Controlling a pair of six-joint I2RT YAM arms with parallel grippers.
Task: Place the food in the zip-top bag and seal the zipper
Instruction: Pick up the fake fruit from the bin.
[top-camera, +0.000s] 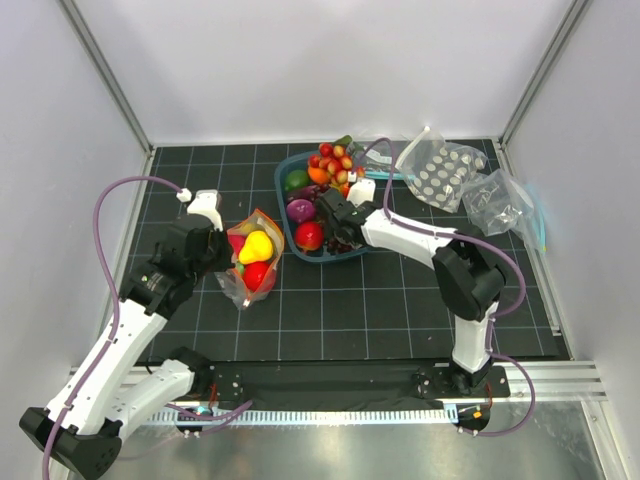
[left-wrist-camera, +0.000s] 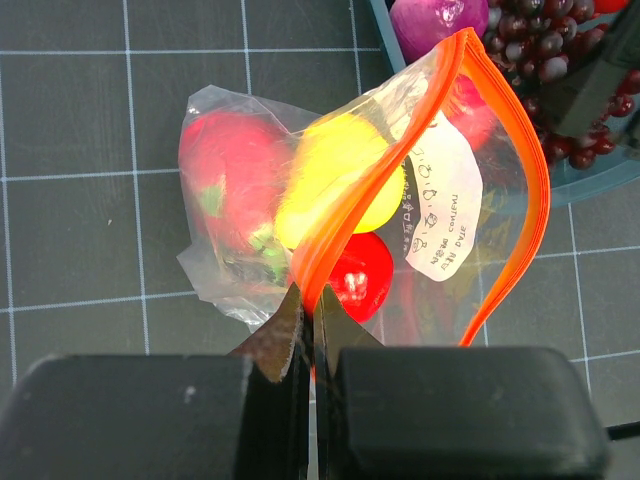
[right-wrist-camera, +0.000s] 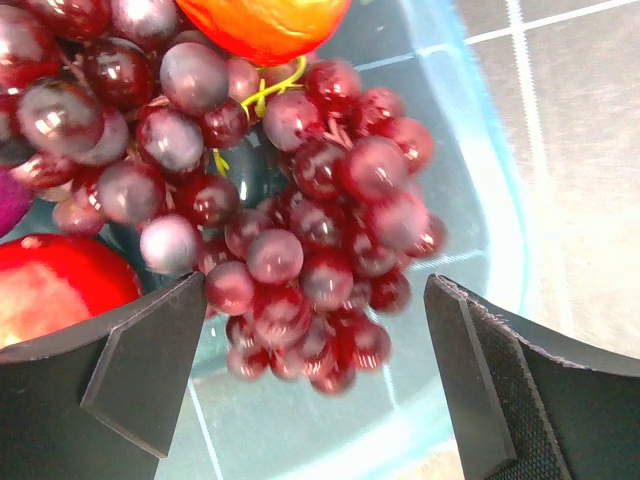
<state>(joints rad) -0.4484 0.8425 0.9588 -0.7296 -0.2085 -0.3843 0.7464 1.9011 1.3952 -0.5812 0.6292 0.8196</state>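
Black gridded mat (top-camera: 400, 310) covers the table. Just above the centre of the top view sits a blue tub (right-wrist-camera: 480, 180) heaped with toy food. Left of it, the zip-top bag (top-camera: 252, 262) stands on the mat with its mouth gaping. It holds a yellow fruit (left-wrist-camera: 340, 170) and two red ones (left-wrist-camera: 225, 170). Dark purple grapes (right-wrist-camera: 300, 200) lie against the tub's wall. The right gripper (right-wrist-camera: 312, 300) hangs directly over them, jaws spread wide on either side of the bunch. At the bottom of the left wrist view, the left gripper (left-wrist-camera: 308, 310) is pinched tight on the near end of the orange-red zipper (left-wrist-camera: 322, 255).
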